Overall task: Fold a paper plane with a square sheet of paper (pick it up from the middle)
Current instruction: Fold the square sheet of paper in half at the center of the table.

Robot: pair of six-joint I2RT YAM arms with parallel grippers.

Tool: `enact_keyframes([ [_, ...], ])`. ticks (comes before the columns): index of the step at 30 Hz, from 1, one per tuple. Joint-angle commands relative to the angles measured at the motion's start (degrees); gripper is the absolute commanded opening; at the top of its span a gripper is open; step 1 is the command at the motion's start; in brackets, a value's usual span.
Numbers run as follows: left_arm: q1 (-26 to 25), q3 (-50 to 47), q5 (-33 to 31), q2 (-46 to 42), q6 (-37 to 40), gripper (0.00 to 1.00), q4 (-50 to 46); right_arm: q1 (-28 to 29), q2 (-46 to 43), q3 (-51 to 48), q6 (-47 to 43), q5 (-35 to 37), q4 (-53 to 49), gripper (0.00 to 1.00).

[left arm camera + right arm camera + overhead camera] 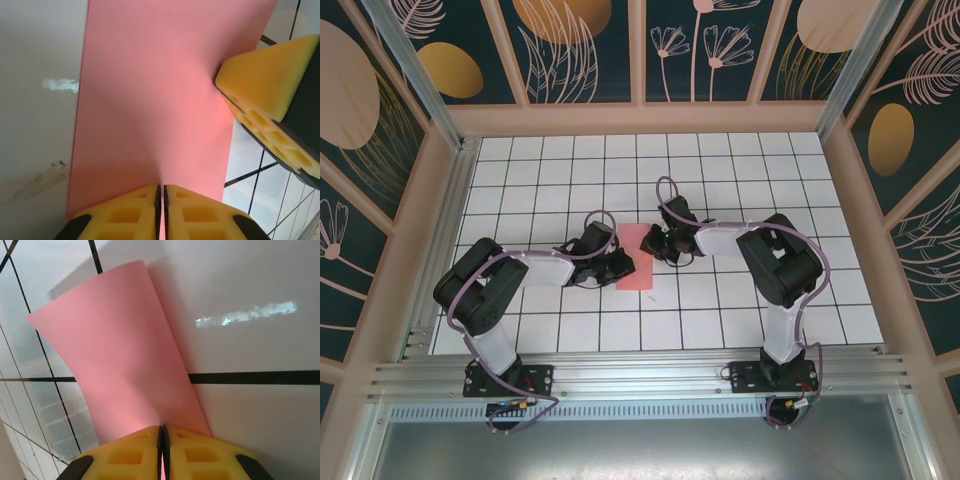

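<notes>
square sheet of paper (pixel 638 268) sits mid-desk, pinched from both sides, one end effector on each long edge

near edge, top view: aluminium rail (pixel 640 372) carries both arm bases. left arm (pixel 485 290) and right arm (pixel 780 265) elbow outward, then reach in toward the centre

left end effector (pixel 617 262): on the paper's left edge. left wrist view: its yellow pads (pixel 125 215) are pressed together with a thin pink strip of paper (pixel 150 100) in the seam, so left end effector (pixel 160 210) is clamped on the sheet. paper puckers into a ridge running up to the pinch

right end effector (pixel 662 243): on the paper's right edge, slightly farther from the bases than the left one. right wrist view: same story, right end effector (pixel 161 450) has its pads together with pink paper (pixel 120 355) in the seam, clamped on the sheet. one of its yellow pads (pixel 270 95) also shows in the left wrist view, at the paper's opposite edge

paper shape: longer than wide in top view, plain, bowed between the two grips. free end in right wrist view curls up off the desk and throws a shadow. cannot tell whether it's doubled over

desk (pixel 770 170): white tiles, black grid lines. beyond it, dark floral wall panels (pixel 580 40)
</notes>
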Motion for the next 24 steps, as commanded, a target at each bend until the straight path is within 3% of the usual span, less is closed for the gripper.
enact_keyframes([
  [1, -0.4, 1.1, -2.3, 1.9, 2.4, 0.13, -6.8, -0.5, 0.2, -1.8, -2.4, -0.6, -1.7, 0.14],
  [9, -0.5, 4.0, -5.3, 3.7, 6.6, 0.09, -14.1, -1.7, -3.1, -0.9, -12.7, -10.2, 5.9, 0.14],
  [24, -0.5, 3.7, -5.6, 4.0, 7.5, 0.07, -15.7, -3.7, 4.6, 5.0, -14.2, -5.3, 4.0, 0.13],
])
